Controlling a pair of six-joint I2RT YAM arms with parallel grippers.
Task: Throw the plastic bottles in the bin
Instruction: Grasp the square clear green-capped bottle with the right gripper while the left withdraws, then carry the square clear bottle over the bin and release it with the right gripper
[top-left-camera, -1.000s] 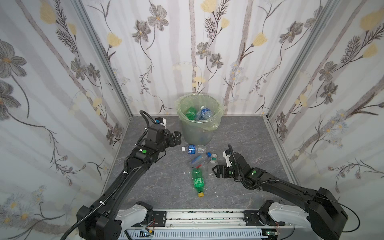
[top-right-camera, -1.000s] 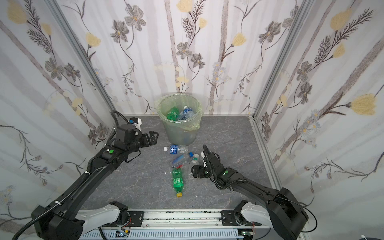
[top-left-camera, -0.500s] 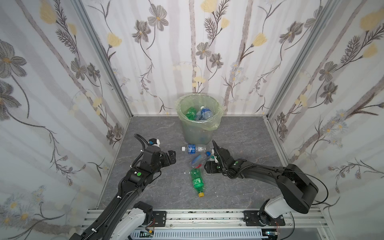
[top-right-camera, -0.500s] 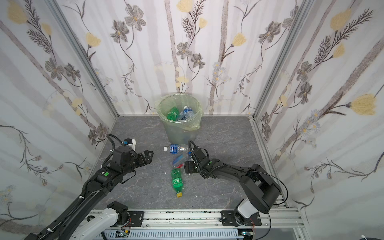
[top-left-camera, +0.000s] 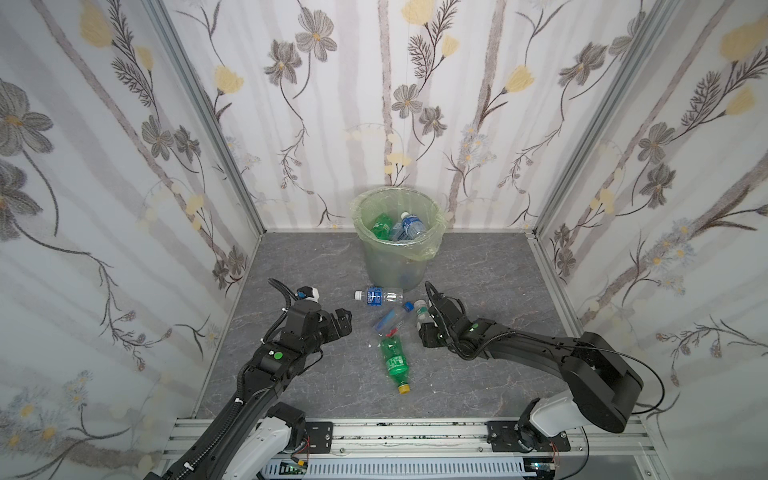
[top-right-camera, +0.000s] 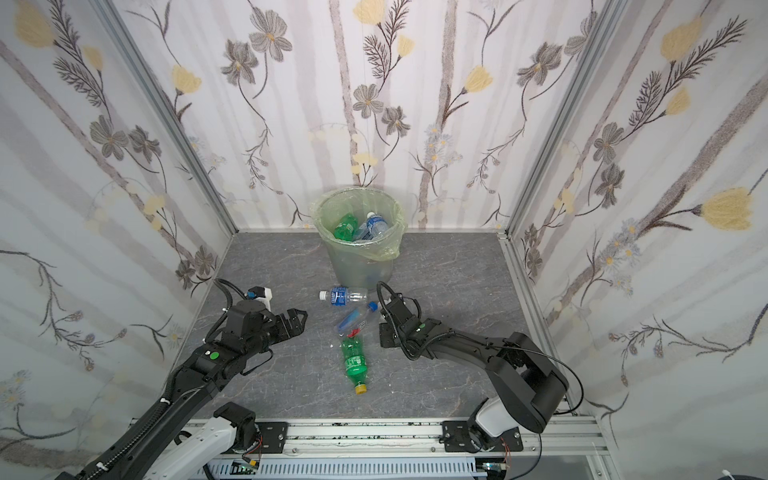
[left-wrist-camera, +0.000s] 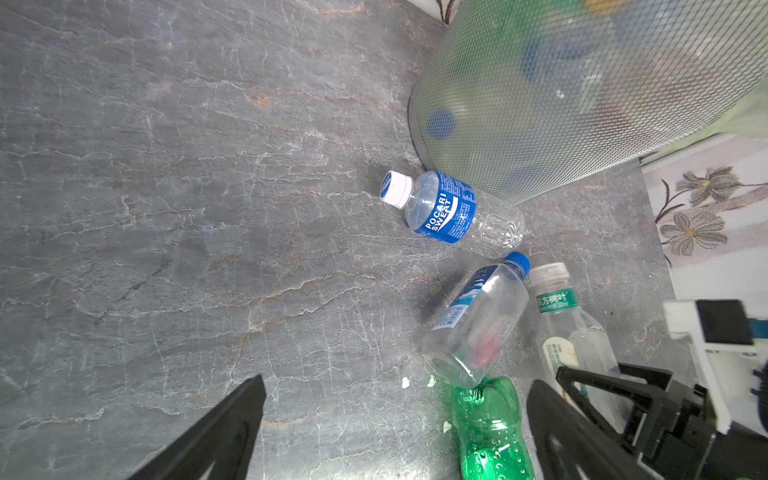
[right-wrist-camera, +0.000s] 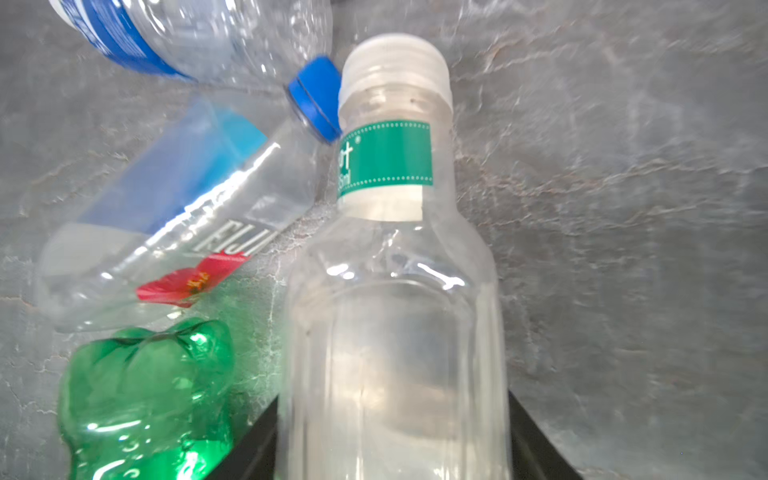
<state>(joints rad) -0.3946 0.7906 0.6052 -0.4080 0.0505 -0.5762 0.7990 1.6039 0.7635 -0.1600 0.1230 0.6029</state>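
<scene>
Blue POCARI SWEAT bottle (left-wrist-camera: 451, 208), green-banded bottle (right-wrist-camera: 386, 291)

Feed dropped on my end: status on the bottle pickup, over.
Left end effector open, hovering. Right end effector straddling green-label bottle, grip unconfirmed. Fiji bottle close alongside.

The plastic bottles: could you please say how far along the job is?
Done: the bin holds at least a green bottle and a blue-labelled one. In hand: the right claw grips the green-labelled bottle on the floor. Left: that one, plus the Pocari bottle, Fiji bottle and green floor bottle; left claw open.
</scene>
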